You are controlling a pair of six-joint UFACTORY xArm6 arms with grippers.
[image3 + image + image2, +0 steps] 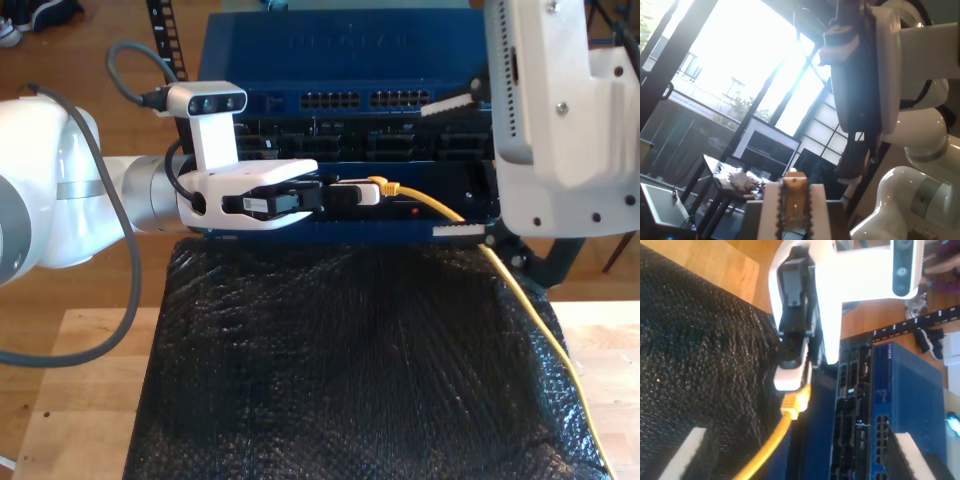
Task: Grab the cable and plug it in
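The yellow cable [535,320] runs along the black mat's edge at the exterior view's right and rises to its plug end [387,186]. My first gripper [372,190], on the arm at the exterior view's left, is shut on that plug end. The first wrist view shows the plug [794,196] between my first gripper's [794,210] white fingers. In the second wrist view the cable [771,442] hangs from my first gripper [790,377], close to the rack gear's front face. My second gripper [458,168] stands open beside it, its serrated fingers [906,452] spread apart.
A blue network switch [330,45] with rows of ports [330,100] sits on darker rack units [850,405]. A black foam mat [350,360] covers the wooden table [70,400]. The second arm's white body [560,110] stands at the exterior view's right.
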